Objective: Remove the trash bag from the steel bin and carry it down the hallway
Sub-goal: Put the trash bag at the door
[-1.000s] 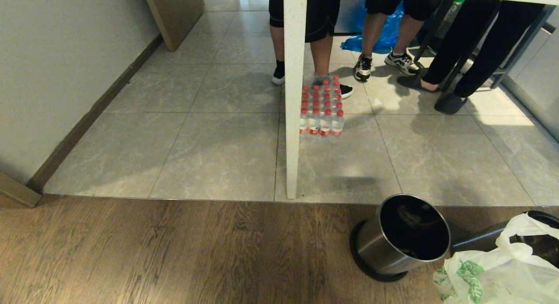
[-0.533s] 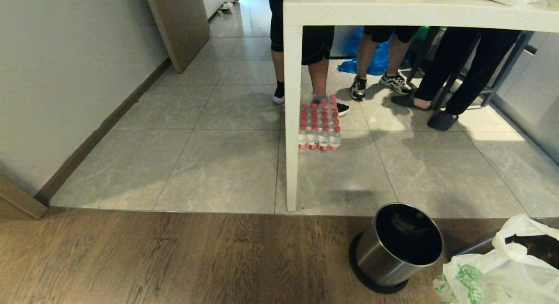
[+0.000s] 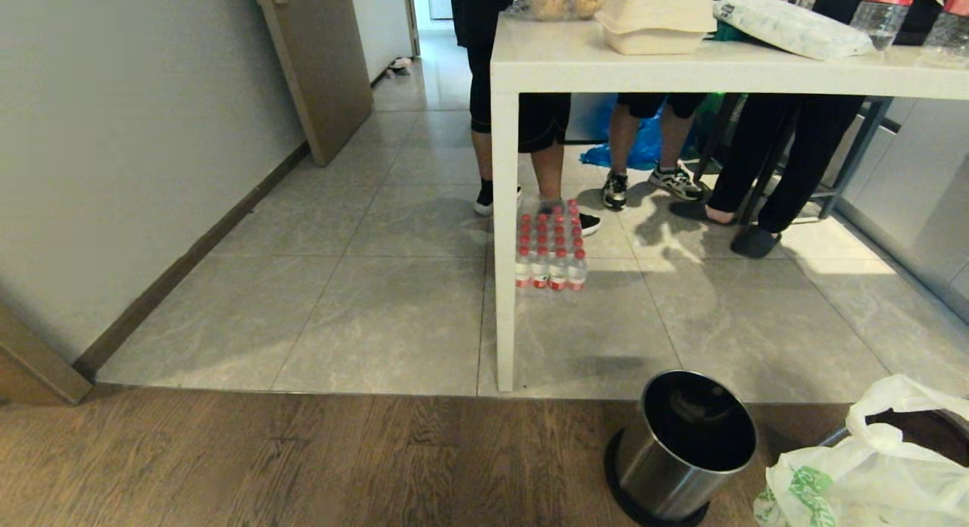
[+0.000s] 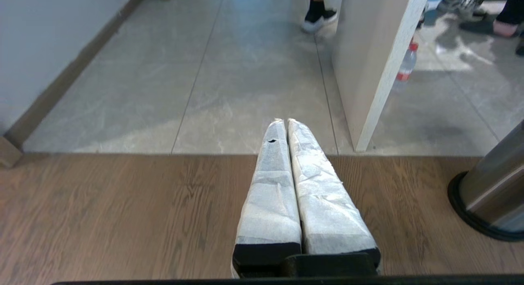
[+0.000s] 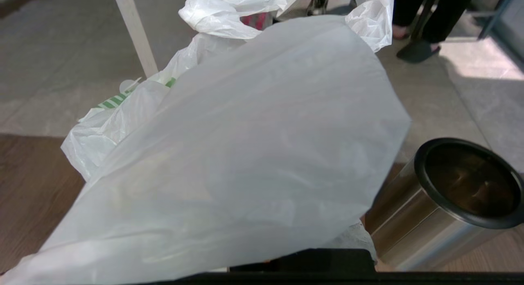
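Right wrist view is showing me the thin translucent white plastic trash bag with green print (image 5: 229, 154) draped right over the camera, so the right pincer itself is hidden beneath the plastic; I am reading it as clamped tight, and since the bag is hanging up off the floor I judge it is clamped on the bag. The bag is already out of the small round brushed-steel bin with the black rim (image 5: 450, 203), which is standing empty just beside it on the brown wooden floor (image 3: 303, 466). I am holding the bag to the robot's right, clear of the bin, so it will not snag the rim when the base drives off.

My left pincer (image 4: 284, 123) is hanging idle over the wood, its taped fingers (image 4: 315, 186) pressed together on nothing.

Ahead, the hallway of grey marbled tiles (image 3: 378, 315) is running past the brown wooden door (image 3: 322, 65). I am judging the lane left of the white worktop (image 3: 681, 65) as the route, since a pack of red-capped bottles (image 3: 549, 247) and several people's legs (image 3: 545, 141) are crowding the space under it.
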You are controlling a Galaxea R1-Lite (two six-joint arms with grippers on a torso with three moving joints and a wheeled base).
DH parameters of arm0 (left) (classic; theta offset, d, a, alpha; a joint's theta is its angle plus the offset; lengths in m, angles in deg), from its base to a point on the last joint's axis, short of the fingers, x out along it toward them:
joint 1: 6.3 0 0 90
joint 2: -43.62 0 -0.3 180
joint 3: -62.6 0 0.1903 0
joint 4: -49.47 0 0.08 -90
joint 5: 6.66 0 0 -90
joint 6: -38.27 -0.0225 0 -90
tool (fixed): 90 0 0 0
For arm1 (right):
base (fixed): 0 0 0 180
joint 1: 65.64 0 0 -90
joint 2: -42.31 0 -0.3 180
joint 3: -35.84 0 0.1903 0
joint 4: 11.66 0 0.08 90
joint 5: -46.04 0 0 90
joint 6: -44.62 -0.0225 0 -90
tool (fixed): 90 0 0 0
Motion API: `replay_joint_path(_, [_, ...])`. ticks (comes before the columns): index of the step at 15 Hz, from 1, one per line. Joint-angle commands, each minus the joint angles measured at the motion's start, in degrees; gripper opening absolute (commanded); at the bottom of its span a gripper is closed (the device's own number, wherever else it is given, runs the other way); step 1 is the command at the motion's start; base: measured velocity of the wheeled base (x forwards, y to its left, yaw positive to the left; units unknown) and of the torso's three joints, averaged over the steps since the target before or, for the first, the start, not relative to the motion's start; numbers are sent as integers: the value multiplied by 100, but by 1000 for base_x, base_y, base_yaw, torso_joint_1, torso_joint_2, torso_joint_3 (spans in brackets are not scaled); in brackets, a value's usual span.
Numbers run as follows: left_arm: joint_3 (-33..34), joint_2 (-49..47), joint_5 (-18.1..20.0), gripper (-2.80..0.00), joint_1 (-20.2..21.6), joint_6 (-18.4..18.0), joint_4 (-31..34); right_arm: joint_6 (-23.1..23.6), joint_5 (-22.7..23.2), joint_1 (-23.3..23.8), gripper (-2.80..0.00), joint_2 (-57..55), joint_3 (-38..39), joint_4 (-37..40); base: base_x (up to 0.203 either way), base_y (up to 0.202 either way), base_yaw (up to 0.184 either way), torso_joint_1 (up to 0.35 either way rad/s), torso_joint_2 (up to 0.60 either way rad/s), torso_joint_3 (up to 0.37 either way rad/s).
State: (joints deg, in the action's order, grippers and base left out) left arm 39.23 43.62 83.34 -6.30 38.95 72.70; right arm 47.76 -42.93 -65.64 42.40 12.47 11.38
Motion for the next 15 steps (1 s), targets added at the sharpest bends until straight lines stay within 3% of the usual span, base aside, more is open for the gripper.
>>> replay_joint_path(1, [0, 0, 0, -280, 0, 3, -3, 3, 2, 0, -280, -10, 9, -2, 0, 0, 0, 4, 2, 199])
replay_joint_path(6, [0, 0, 0, -280, 0, 1, -3, 3, 2, 1, -280, -10, 1, -2, 0, 0, 0, 1, 3, 188])
replay_joint_path(15, [0, 0, 0, -280, 0, -45, -12, 3, 2, 0, -280, -10, 6, -7, 0, 0, 0, 1, 1, 15])
